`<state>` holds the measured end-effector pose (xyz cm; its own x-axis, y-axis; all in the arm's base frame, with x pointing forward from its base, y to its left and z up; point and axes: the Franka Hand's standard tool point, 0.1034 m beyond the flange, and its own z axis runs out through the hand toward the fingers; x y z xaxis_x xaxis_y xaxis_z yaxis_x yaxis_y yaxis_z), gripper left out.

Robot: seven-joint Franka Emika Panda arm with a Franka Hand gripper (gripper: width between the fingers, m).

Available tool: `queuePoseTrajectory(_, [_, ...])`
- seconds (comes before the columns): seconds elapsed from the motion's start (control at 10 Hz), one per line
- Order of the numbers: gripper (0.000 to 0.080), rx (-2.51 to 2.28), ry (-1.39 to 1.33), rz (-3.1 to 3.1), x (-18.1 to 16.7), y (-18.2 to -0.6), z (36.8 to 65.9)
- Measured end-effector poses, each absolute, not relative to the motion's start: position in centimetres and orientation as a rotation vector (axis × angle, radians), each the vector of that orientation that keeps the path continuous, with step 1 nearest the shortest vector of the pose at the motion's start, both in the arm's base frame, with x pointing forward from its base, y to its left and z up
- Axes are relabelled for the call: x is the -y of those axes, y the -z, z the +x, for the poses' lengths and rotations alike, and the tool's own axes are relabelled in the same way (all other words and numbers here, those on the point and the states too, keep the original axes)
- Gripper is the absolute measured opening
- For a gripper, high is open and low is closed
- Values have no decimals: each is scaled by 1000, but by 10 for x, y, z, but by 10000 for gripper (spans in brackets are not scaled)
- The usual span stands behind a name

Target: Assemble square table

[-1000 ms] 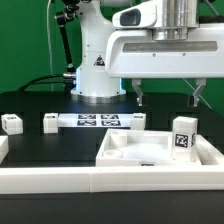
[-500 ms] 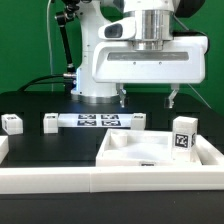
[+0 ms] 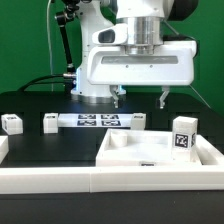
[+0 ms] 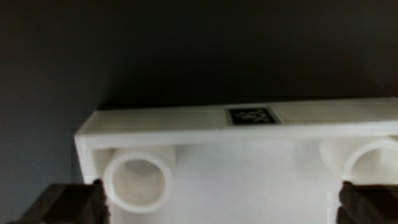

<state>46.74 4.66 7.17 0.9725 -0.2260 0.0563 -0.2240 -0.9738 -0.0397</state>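
Jaws spread wide, pinching nothing, hanging in the air well above the square top (image 3: 128,153). Square top white with a raised rim, lying flat on the black tabletop (image 3: 60,145) toward the exterior view's right, just behind the long white border rail (image 3: 60,186). Upright leg (image 3: 182,135) at its right side, tag toward the camera. Far-left leg (image 3: 12,124) and second leg (image 3: 50,122) apart on the tabletop; third leg (image 3: 136,120) just beside the marker board (image 3: 98,121). In the wrist view, tagged wall (image 4: 251,116) of the top and a round socket (image 4: 134,182), seen between dark fingertips (image 4: 68,203).
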Motion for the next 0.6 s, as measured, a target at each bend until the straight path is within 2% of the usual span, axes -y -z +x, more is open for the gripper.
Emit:
queuePoseTrajectory(0.2, [649, -459, 59, -3063, -42, -61, 444])
queuePoseTrajectory(0.6, [649, -460, 20, -3069, -41, -55, 422])
